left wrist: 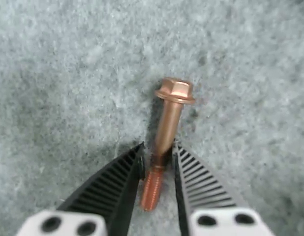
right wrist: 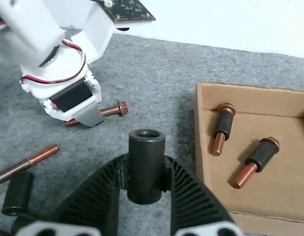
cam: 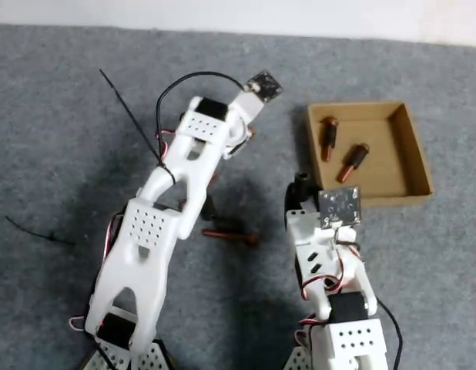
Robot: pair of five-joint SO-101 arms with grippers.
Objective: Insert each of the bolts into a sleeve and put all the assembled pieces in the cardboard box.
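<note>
Right tool is clenched on a sleeve, upright, bore upward. Beyond it, left tool stands slightly parted astride a bolt lying flat on the desk. The bolt's long axis is in line with the tool, head away. Cardboard box is rightmost.

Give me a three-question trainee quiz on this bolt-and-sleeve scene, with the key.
1. How many assembled pieces lie in the cardboard box?
2. True or false: the right hand holds a bolt.
3. The bolt at the left hand is: A) lying on the carpet, B) in the box, C) standing in a sleeve.
Key: 1) Two. 2) False, it holds a sleeve. 3) A.
</note>
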